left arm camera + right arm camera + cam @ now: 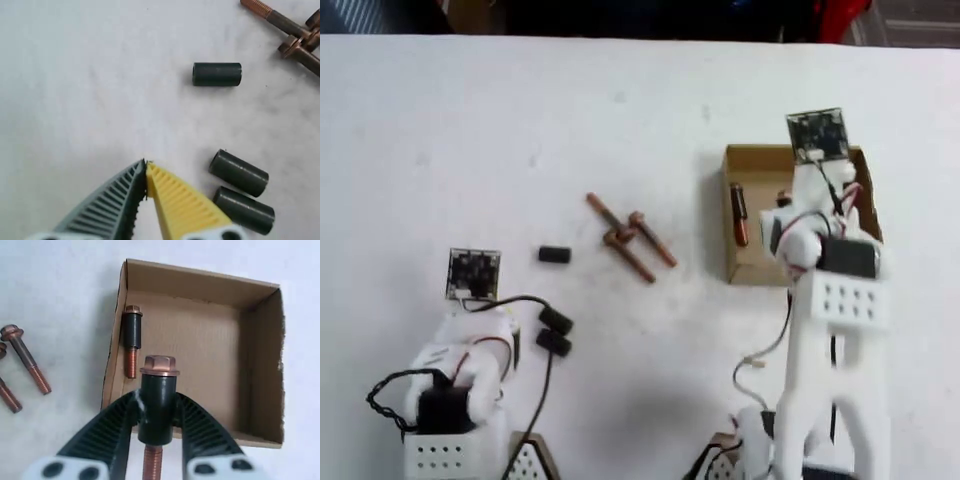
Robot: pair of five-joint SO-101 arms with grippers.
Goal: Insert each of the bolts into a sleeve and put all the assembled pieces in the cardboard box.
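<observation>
The copper flanged bolt in its black cylindrical sleeve is clamped in the right gripper. Its long axis runs along the fingers, head leading over the brown cardboard box, right of centre in the high view. The left gripper is closed and empty.

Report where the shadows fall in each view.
High view: a soft grey shadow lies on the table beside the right arm. Left wrist view: even light, only faint shadows beside the sleeves. Right wrist view: one inner wall of the cardboard box is shaded, and its outer wall darkens the table beside it.
</observation>
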